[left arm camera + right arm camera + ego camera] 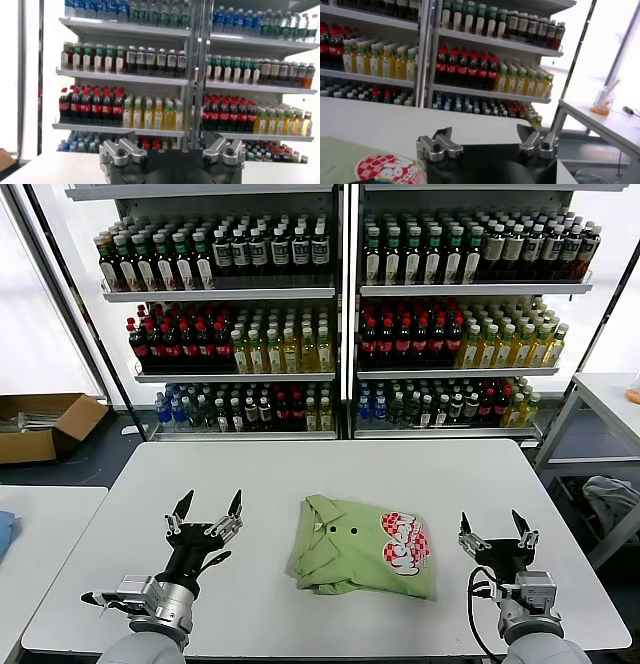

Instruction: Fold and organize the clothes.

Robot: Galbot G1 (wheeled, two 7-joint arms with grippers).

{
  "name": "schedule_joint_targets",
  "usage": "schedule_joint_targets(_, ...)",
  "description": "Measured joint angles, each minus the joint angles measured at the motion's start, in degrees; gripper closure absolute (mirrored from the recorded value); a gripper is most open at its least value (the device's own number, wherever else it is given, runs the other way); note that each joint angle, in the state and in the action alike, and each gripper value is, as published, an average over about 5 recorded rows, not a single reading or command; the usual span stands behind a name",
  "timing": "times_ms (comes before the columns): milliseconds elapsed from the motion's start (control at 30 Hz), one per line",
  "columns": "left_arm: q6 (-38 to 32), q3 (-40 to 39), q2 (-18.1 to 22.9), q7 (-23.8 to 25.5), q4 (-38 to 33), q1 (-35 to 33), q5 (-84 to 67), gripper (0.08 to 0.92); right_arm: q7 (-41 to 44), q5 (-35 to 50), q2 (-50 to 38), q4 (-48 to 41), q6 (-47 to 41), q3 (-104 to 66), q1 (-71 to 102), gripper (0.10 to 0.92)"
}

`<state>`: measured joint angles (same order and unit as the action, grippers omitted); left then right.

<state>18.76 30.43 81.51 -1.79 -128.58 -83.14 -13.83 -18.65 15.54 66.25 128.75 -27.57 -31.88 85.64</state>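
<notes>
Head view: white table (330,464) with rounded corners fills the foreground; a second white surface (40,524) stands off its left edge, and another table (610,399) off the far right corner. Behind the far edge, metal shelving (340,294) in three tiers, packed with bottles (215,254): dark caps on top, red and yellow in the middle, blue and mixed below. An open cardboard box (45,424) sits on the floor at far left.

Left gripper (208,516) hovers over the near-left part of the table, fingers spread wide apart, holding nothing and touching nothing. Left wrist view shows the same gripper (172,150), both fingertips (122,150) separated, only shelves beyond them.

Light green polo shirt (360,546) lies folded into a compact, slightly rumpled bundle at the table's middle, nearer the front edge, collar and two dark buttons toward its left side, red-and-white checkered logo (405,536) on its right half. It lies between the two grippers, clear of both.

Right gripper (497,534) hovers over the near-right part of the table, just beside the shirt's right edge, fingers fully apart and empty. Right wrist view confirms the gap between its fingers (440,146); the logo (387,169) shows at that frame's corner.
</notes>
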Motion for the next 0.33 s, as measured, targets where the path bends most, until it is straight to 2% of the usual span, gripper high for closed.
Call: schedule_joint_targets(333,0.0,-0.03,0.2,0.36,0.18,-0.12,0.55,0.177,0.25,-0.18,0.01,-0.19,0.29,0.31,0.02,0.203)
